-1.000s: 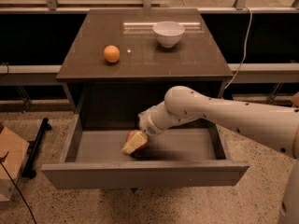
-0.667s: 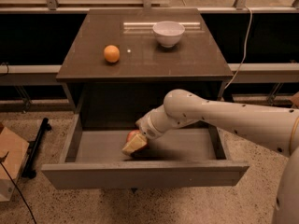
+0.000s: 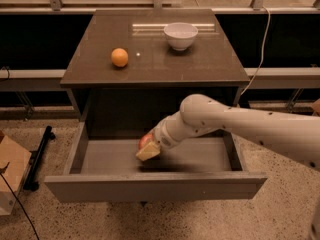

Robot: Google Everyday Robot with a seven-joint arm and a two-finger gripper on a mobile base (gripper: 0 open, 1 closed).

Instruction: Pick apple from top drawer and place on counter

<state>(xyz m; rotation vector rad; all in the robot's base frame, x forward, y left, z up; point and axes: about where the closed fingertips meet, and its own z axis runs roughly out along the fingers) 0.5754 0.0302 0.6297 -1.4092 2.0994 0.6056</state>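
The top drawer [image 3: 155,186] is pulled open below the dark brown counter [image 3: 200,59]. My gripper [image 3: 148,152] reaches down into the drawer from the right, over the left-middle of its grey floor. A small part of the red apple [image 3: 145,141] shows right against the gripper, on its upper left side; the rest is hidden by the gripper and wrist. I cannot tell whether the apple is held or only touched.
An orange round fruit [image 3: 119,57] lies on the counter's left side, and a white bowl [image 3: 180,35] stands at its back right. A cardboard box [image 3: 10,174] and a black stand [image 3: 37,159] are on the floor at the left. A cable [image 3: 260,49] hangs at the right.
The gripper has shifted slightly to the right inside the drawer. A patch of the red apple still shows beside it.
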